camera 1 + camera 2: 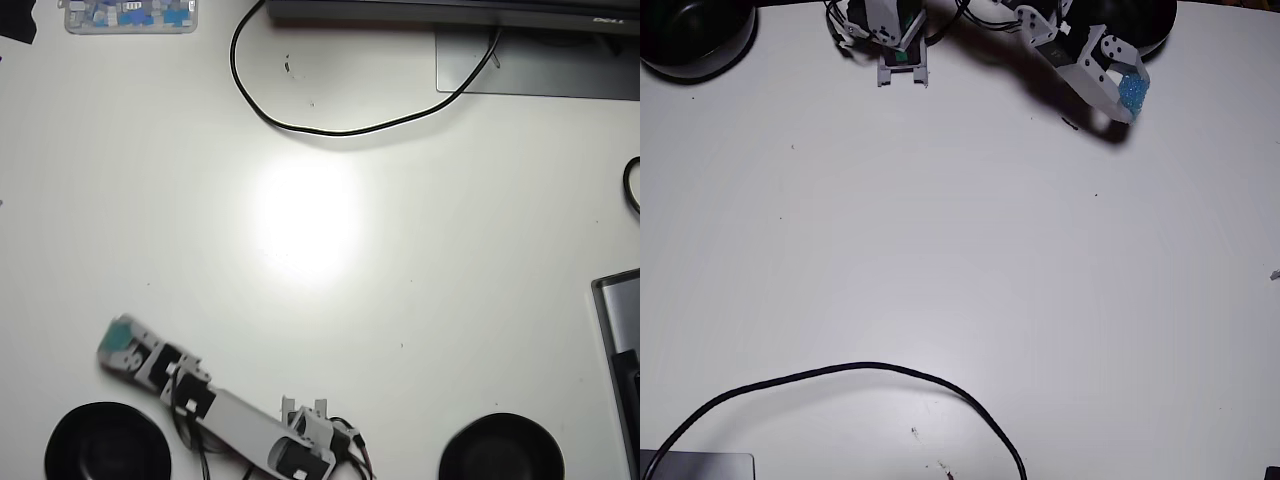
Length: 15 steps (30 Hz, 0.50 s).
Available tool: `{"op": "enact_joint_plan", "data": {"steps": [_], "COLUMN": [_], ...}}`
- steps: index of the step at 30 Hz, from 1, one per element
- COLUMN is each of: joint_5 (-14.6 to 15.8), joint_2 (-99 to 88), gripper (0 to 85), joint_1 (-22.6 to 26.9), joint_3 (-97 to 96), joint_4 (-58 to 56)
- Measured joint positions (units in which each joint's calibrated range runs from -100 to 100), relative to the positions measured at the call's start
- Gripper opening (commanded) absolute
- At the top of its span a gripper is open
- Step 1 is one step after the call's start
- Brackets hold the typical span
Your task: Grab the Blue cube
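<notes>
The end effector (118, 338) is clamped on the Blue cube (122, 330), which sits between its grey jaws and is lifted off the white worktop (320, 300). In the overhead view the arm stretches low from its base at the bottom edge toward the lower left, and the cube lies just above and slightly right of the left black bowl (107, 443), apart from it. In the fixed view the same grasp appears at the upper right: the end effector (1128, 97) holds the Blue cube (1131, 91) right beside the rim of a black bowl (1150, 20), with a dark shadow cast on the worktop (960, 280) below it.

A second black bowl (501, 448) sits at the lower right of the overhead view, well apart from the arm; in the fixed view it is the bowl (695, 35) at the upper left. A black cable (330, 125) loops across the top of the worktop. A clear tray of small blue and white pieces (130, 15) rests at the upper left corner in the overhead view.
</notes>
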Motion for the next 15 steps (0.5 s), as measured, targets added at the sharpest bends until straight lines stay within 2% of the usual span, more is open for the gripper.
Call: {"op": "enact_joint_plan", "data": {"steps": [4,15], "joint_5": [0.0,0.0], "joint_2": [1.7,4.9], "gripper": [8.5,8.5], "joint_1": [5.0,13.0], "joint_3": [3.6,10.6], "joint_4": [-2.4,-8.5]}}
